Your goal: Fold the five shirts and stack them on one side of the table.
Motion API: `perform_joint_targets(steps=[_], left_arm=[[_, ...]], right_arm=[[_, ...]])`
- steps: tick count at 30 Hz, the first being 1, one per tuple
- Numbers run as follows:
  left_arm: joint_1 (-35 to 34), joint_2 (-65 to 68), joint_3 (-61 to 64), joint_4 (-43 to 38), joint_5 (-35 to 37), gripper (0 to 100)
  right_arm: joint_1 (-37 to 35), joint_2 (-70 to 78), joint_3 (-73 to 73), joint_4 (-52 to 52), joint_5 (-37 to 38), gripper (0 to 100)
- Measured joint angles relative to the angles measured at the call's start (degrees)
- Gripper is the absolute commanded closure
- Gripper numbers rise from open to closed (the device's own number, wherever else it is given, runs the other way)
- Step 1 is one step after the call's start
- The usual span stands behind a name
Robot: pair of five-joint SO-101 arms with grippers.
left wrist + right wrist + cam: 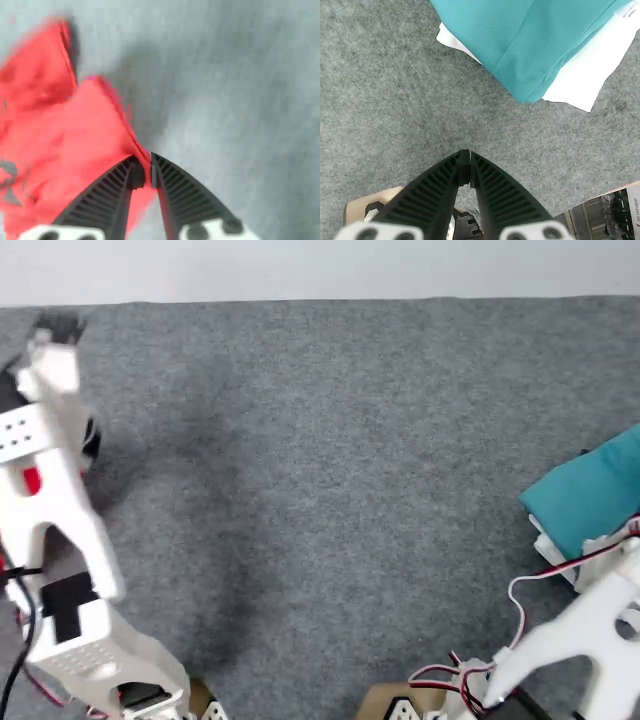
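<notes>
Retrieval of the next garment seems in hand: left jaws are clamped on the edge of the red shirt, which lies on the grey worktop. Right jaws are pressed together, empty, near the folded teal shirt stacked on a white shirt. The next move likely calls for dragging red to open space and spreading it flat.

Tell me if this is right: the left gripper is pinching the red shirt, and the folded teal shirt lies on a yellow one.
One detail is off: the teal shirt lies on a white shirt, not a yellow one, as the right wrist view shows. The left gripper is indeed shut on the red shirt.
</notes>
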Motion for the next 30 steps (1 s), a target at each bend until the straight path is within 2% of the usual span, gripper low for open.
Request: perform_joint_targets(steps=[3,7,11,18,21,25,30], left_arm=[[6.51,0.0,-7.38,0.18,5.27,100],[17.05,0.0,-12.48,0.35,8.79,100],[28.4,0.0,-13.27,0.44,9.32,100],[43.43,-0.09,-13.01,0.53,8.79,100],[49.85,-3.78,-7.65,0.53,5.8,100],[56.7,-13.36,7.12,0.53,1.41,100],[56.35,-27.25,27.08,0.53,-3.69,100]], right_arm=[[0.0,0.0,0.0,0.0,0.0,98.9],[1.14,-1.14,0.0,0.0,0.0,98.9],[2.29,-4.57,1.05,0.0,0.18,98.9],[2.29,-8.79,6.24,0.0,7.3,98.9],[2.29,-9.67,6.51,0.0,8.09,98.9],[1.58,-9.76,6.51,0.0,8.35,98.9],[-4.22,-9.76,6.51,0.0,8.35,98.9]])
